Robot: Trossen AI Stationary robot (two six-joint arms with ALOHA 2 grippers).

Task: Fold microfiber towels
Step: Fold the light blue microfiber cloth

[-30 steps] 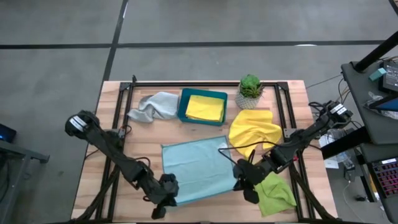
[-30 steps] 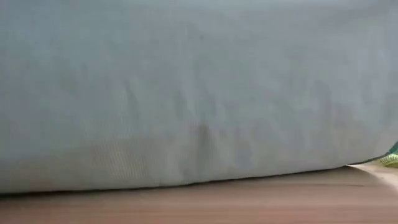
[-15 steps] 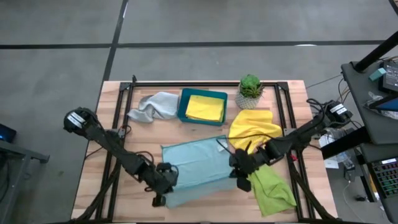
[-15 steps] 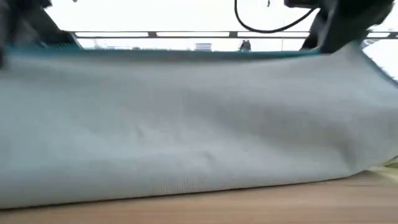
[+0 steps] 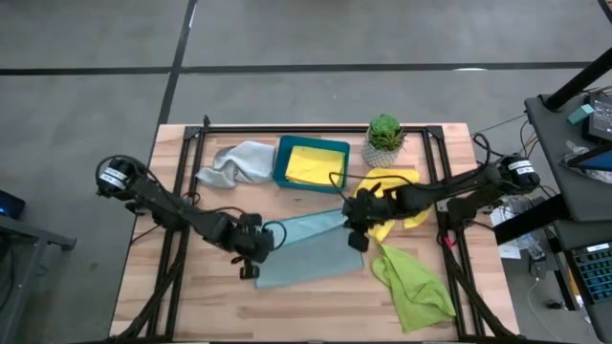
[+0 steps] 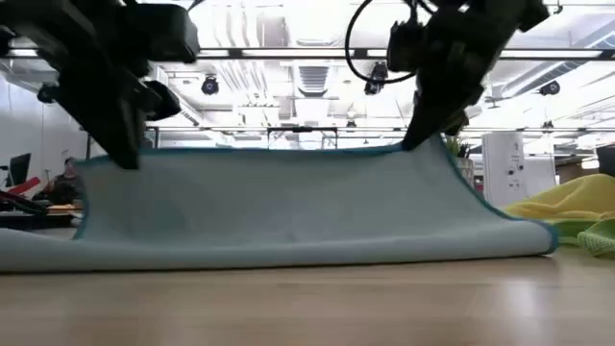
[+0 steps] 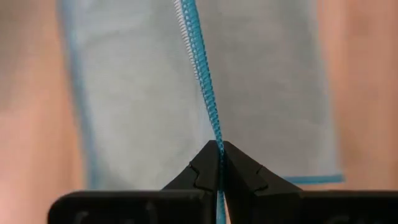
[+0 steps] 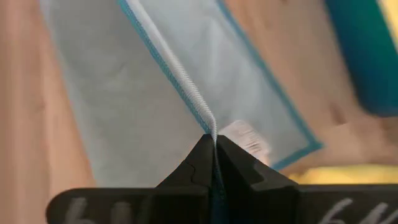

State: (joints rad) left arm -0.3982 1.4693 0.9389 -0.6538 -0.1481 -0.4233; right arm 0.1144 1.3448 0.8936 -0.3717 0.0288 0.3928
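Note:
The light blue towel (image 5: 308, 250) lies mid-table, with one hemmed edge raised and the rest doubled on the wood. My left gripper (image 5: 256, 254) is shut on that edge at the left, my right gripper (image 5: 357, 235) at the right. In the low view the cloth (image 6: 288, 207) stands like a low wall between the two. A grey towel (image 5: 239, 162) lies crumpled at the far left. One yellow towel (image 5: 316, 164) sits folded in the teal tray (image 5: 281, 162), and another (image 5: 394, 196) lies crumpled at the right. A lime green towel (image 5: 413, 287) lies near the right corner. My left gripper pinches the towel's blue-stitched edge (image 7: 214, 134) between its two fingertips, close to the left corner, slanting down from above. That edge is lifted clear, and the cloth hangs below it onto the table. My right gripper pinches the same stitched edge (image 8: 210, 127) between its fingertips, near the right corner (image 6: 432, 149), slanting down. The edge runs nearly straight to the other gripper, and the cloth beneath curves down to a fold (image 6: 538, 245) on the table.
A small potted plant (image 5: 384, 139) stands at the far edge beside the tray. Black frame rails (image 5: 182, 191) run along both sides of the table. Bare wood (image 5: 191, 306) shows along the near edge.
Both grippers have gone from the table's near edge toward its far edge and tipped more steeply down, staying shut. They have carried the blue towel's near edge up and over. The far part has stayed flat, so the towel now folds over itself.

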